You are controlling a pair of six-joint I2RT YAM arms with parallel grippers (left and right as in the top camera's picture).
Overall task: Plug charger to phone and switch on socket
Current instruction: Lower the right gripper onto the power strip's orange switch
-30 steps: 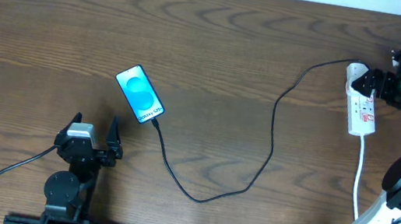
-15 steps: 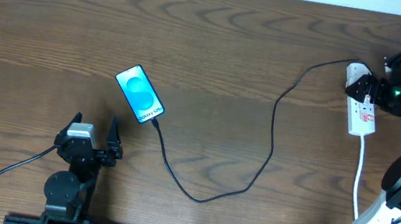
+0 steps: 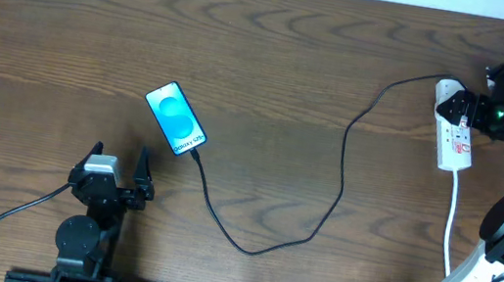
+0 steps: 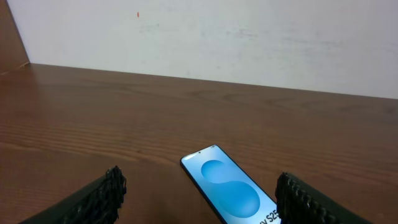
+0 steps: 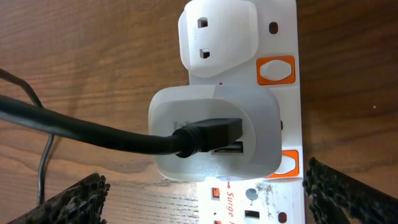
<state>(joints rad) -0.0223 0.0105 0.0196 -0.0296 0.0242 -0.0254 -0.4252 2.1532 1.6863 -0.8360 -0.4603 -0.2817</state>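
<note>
Nearest to us, the left pincer [image 3: 120, 154] is held well above the brown wooden surface [image 3: 274, 55] with its 2 fingers [image 4: 99, 196] spread wide and nothing between them. Just beyond its fingertips lies the phone [image 3: 176, 119], flat and face up, turned at an angle to the surface's edges, its blue-cyan screen lit with a round shape and small text at the near end. The pincer and the phone are apart.

The charger [image 3: 320, 220] has its small connector at the phone's near end. From there the thin black cable loops toward us, bends back up across the middle of the surface and runs off to the far right.

There it reaches the socket [image 3: 455, 140], a narrow white strip lying lengthwise, its white cord trailing back toward the arm's base. In the right wrist view the charger's black plug [image 5: 208, 137] sits in a white adapter [image 5: 214, 134] pushed into the strip. 1 orange switch [image 5: 275, 70] shows beside the next outlet, and another peeks out from behind the adapter. We cannot tell whether either switch is on.

The right pincer [image 3: 473, 96] hangs at the strip's far end, jaws wide, 1 finger [image 5: 68, 205] on each side of the socket, gripping nothing.

Farthest off, a pale wall [image 4: 249, 37] rises behind the surface.
</note>
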